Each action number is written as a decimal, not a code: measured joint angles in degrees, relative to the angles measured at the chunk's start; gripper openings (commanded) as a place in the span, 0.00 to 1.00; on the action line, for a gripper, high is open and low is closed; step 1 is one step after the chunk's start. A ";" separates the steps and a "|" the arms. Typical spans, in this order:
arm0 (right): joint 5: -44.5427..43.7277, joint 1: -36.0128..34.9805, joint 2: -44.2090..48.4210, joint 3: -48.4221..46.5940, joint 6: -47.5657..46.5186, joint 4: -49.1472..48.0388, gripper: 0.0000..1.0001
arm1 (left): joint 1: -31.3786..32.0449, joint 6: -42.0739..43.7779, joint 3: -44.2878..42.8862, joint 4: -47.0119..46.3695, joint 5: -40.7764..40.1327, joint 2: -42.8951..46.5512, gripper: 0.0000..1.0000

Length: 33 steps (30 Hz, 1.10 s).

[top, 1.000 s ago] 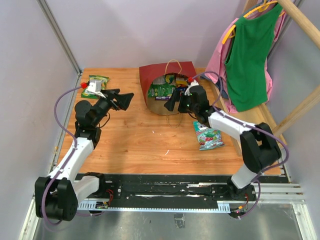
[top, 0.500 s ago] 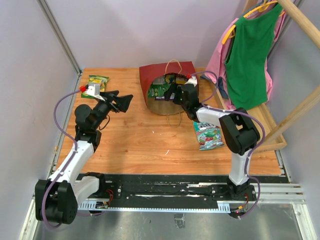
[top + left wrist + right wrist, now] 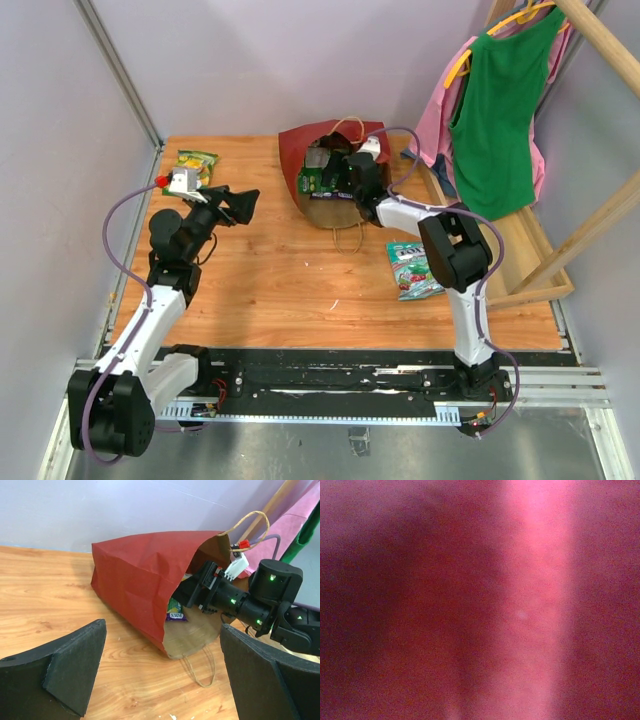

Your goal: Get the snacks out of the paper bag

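Right hand (image 3: pixel 345 182) inside paper bag (image 3: pixel 300 150), mouth facing arms

Table (image 3: pixel 270 285): wood w/ visible grain, smooth, slight sheen. Paper bag (image 3: pixel 135 575): matt red paper outside, creased; dull brown kraft inside. Green-yellow packet (image 3: pixel 196 162) & teal-white packet (image 3: pixel 413 268): glossy plastic film, shiny. Left gripper (image 3: pixel 237 204) fingers (image 3: pixel 70 672): matt black, fine-grained surface. Green top (image 3: pixel 495 120) & pink garment (image 3: pixel 432 125): soft matt cloth. Rack (image 3: pixel 600 45): bare pale wood
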State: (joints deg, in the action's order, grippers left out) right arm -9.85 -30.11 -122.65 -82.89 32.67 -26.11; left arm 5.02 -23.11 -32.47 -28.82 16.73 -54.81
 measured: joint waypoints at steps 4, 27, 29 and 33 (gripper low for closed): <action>0.98 0.00 -1.88 -3.06 -1.27 2.16 0.94 | 0.00 0.17 0.00 1.03 -0.20 0.07 1.00; 7.69 1.03 -6.38 -12.00 -4.79 11.30 0.32 | 0.00 0.15 -0.55 2.43 -1.25 -2.12 1.00; 8.55 1.05 -6.38 -11.98 -4.61 11.32 0.22 | 0.00 0.15 -0.72 2.69 -1.29 -2.54 1.00; 9.94 1.03 -5.60 -9.92 -4.13 10.56 0.02 | 0.00 0.15 -1.07 3.30 -1.25 -2.84 1.00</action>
State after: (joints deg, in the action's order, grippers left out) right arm 0.10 -29.08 -128.25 -92.82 28.53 -15.55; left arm 5.02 -22.96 -33.54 -25.52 15.49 -57.65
